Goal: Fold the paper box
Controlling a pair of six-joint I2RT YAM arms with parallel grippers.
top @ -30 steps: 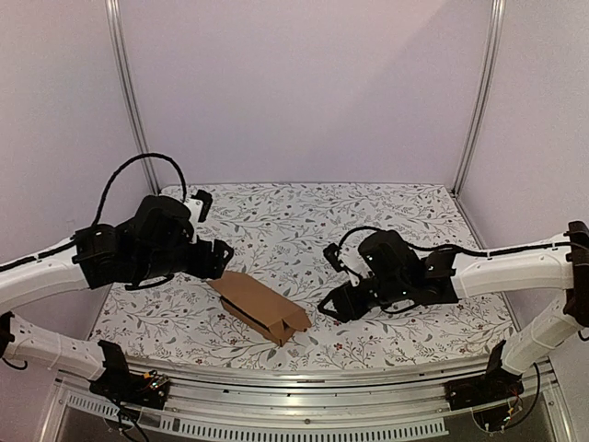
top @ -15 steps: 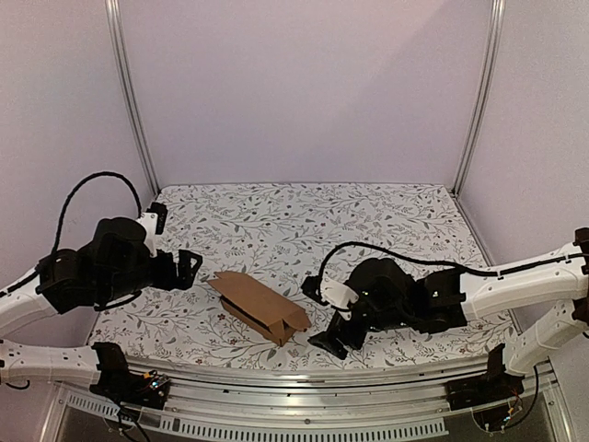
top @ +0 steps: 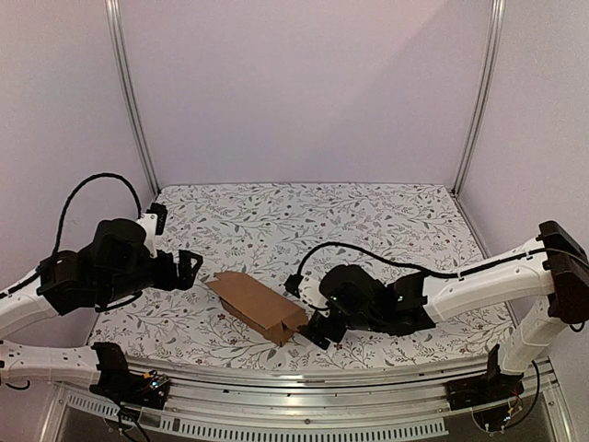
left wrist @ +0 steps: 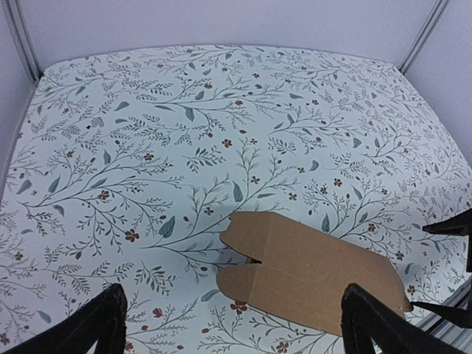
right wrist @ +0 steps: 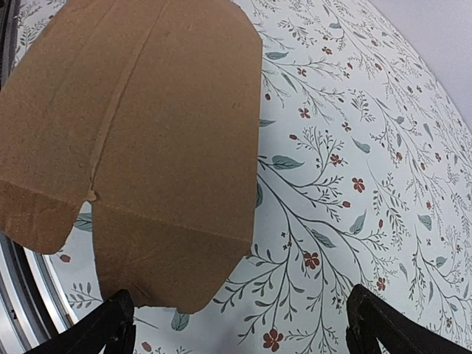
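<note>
The paper box [top: 256, 307] is a flattened brown cardboard piece with creases and end flaps, lying slantwise on the floral table near the front. My left gripper [top: 189, 269] is open and empty, just left of the box's far left end. In the left wrist view the box [left wrist: 310, 273] lies ahead between the spread fingers [left wrist: 103, 324]. My right gripper [top: 313, 330] is open and empty, low by the box's near right end. In the right wrist view the box [right wrist: 147, 133] fills the upper left, its flap edge just ahead of the left finger [right wrist: 103, 328].
The floral table cover [top: 368, 221] stretches behind the box. A metal rail [top: 304, 378] runs along the front edge, close to the box's near end. Frame posts [top: 129, 92] stand at the back corners. The right gripper's fingertips show at the right edge of the left wrist view [left wrist: 450, 225].
My right gripper has moved left and down to the box's near right end. My left gripper drew back leftward from the box, then held still. The box has not moved.
</note>
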